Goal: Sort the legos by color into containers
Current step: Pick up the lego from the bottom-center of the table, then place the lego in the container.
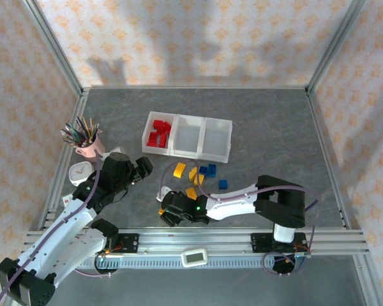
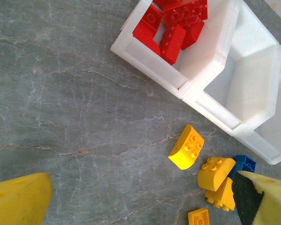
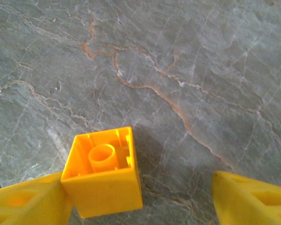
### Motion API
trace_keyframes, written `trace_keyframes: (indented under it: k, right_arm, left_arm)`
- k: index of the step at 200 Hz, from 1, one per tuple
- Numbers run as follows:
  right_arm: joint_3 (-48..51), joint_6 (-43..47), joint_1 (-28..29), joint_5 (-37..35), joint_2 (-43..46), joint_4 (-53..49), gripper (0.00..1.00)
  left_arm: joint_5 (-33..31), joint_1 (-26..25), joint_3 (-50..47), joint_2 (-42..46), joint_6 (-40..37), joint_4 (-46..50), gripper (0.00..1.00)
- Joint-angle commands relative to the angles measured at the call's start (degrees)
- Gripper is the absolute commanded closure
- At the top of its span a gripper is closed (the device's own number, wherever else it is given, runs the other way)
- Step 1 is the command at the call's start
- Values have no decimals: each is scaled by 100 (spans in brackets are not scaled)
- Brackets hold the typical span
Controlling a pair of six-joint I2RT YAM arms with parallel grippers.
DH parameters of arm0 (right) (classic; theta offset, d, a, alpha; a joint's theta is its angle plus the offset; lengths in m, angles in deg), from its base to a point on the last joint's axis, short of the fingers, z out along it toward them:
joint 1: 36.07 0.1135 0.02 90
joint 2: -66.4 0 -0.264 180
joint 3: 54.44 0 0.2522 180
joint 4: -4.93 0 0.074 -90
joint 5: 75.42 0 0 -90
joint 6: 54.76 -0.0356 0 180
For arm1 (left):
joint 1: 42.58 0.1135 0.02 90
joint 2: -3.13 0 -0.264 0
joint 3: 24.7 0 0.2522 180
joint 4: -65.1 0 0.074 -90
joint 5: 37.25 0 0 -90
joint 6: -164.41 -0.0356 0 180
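Above grey table (image 1: 274, 127), right arm (image 1: 236, 201) stretches low leftward (claw (image 3: 145, 187) spread).

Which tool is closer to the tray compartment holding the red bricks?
Left. The left tool hovers just short of the red-brick compartment, to its near-left. The right tool is farther off toward the near edge, open beside a yellow brick.

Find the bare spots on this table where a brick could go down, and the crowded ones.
Bare: the table right of the tray and the strip behind it. Crowded: just in front of the tray, among yellow bricks and blue bricks, and around the cup.
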Motion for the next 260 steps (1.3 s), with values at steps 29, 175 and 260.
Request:
trace_keyframes:
  k: [29, 175, 260]
  right_arm:
    - [-228, 77, 41, -273, -296, 131, 39]
    - [-407, -359, -736, -183, 941, -191, 67]
    - [-1671, -543, -2648, -624, 528, -1168, 67]
  left_arm:
    - [-222, -12, -38, 91, 153, 218, 1]
    - [-342, -14, 356, -15, 1, -39, 1]
    - [-250, -5, 1145, -1009, -458, -980, 1]
